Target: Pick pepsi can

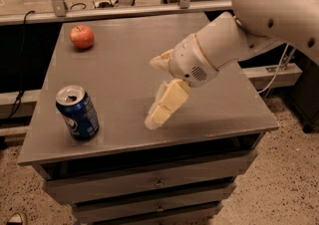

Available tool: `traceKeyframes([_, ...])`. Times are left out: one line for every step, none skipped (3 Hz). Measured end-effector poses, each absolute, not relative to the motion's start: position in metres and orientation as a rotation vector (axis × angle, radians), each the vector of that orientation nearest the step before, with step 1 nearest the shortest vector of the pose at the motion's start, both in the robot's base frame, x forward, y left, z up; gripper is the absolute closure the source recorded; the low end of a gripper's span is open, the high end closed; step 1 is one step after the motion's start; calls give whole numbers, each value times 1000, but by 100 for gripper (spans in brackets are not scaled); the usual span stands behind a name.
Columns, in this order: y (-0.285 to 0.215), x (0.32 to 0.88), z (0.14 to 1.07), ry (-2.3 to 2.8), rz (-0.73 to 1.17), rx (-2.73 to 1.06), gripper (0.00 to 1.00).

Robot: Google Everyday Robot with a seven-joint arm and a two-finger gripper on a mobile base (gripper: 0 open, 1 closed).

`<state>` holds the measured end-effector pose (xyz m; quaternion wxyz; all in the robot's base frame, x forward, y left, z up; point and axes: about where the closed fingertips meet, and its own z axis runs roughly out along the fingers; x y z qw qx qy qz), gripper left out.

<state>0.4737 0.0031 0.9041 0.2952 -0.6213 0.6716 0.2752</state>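
Note:
The pepsi can point(77, 113) is blue with a silver top and stands upright near the front left corner of the grey cabinet top point(124, 59). My gripper point(160, 112) hangs over the middle front of the top, to the right of the can and apart from it, fingers pointing down and left. It holds nothing that I can see.
A red apple point(82, 36) sits at the back left of the top. The flat black wrapper is hidden behind my arm point(239, 30). Drawers point(154, 184) are below the top. A metal rail point(124, 10) runs behind the cabinet.

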Motion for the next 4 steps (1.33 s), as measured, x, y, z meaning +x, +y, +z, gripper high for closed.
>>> traceKeyframes([62, 459, 895, 1675, 904, -1618, 0])
traceKeyframes([105, 447, 882, 1600, 1020, -1574, 0])
traceKeyframes([136, 438, 876, 1546, 1091, -1529, 0])
traceKeyframes([159, 432, 875, 1509, 1138, -1496, 0])
